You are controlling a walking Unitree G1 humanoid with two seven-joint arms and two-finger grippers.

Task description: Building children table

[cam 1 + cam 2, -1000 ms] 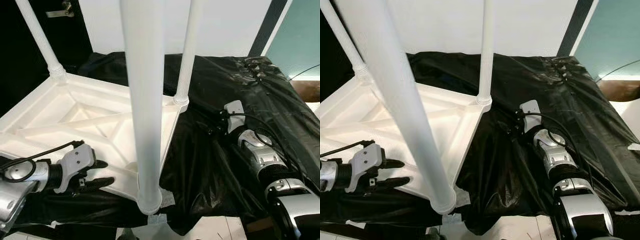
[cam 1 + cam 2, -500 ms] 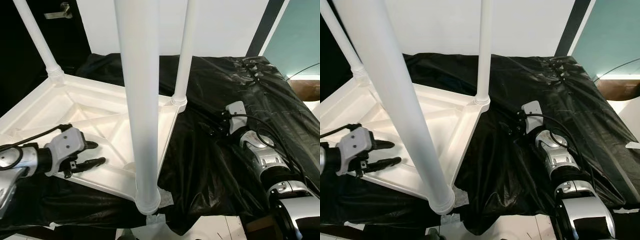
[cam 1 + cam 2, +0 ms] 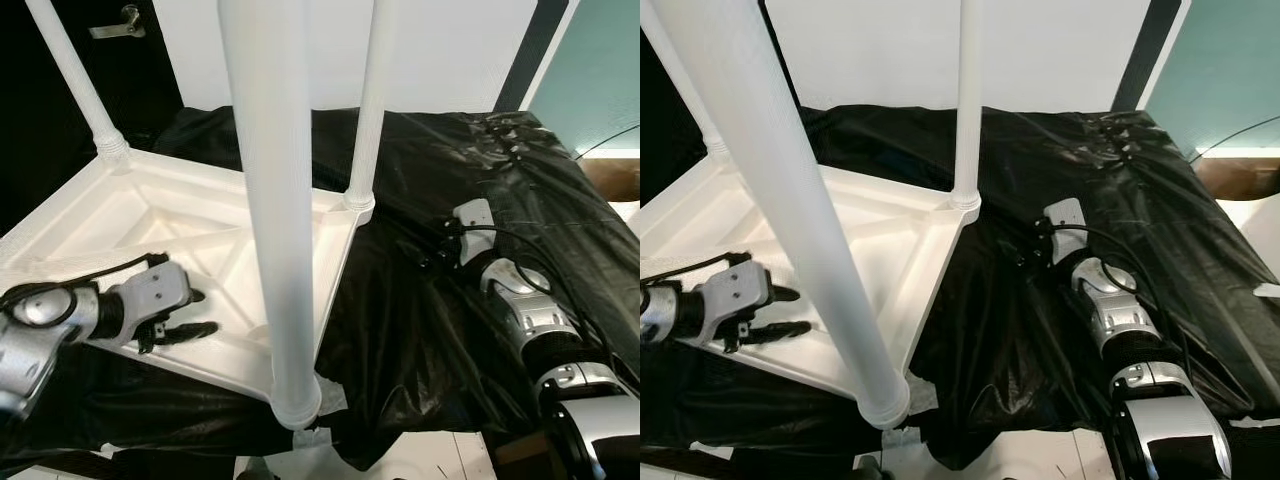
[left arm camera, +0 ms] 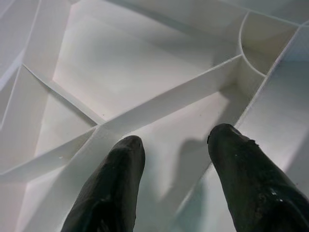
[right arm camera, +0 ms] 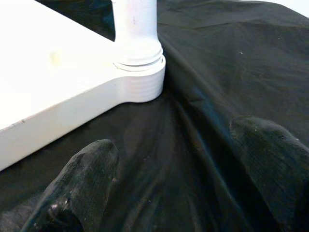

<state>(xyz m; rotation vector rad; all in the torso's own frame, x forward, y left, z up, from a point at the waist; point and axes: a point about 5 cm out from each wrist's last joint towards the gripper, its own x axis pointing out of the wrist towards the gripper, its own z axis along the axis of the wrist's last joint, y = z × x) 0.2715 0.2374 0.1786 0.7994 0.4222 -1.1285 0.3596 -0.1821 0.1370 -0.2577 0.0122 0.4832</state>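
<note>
No text, label, brand, number or sign can be read anywhere.

You have a crumpled black plastic sheet (image 3: 470, 200) spread wide as the work surface; take it as your landmark. Behind its far edge stands a plain white wall (image 3: 450, 50). At the sheet's far left corner you see a dark door with a metal lever handle (image 3: 110, 22). Beyond its far right corner sits a teal panel (image 3: 600, 70), edged by a black strip (image 3: 520, 55). Past the sheet's near edge, pale floor (image 3: 430, 455) shows.
</note>
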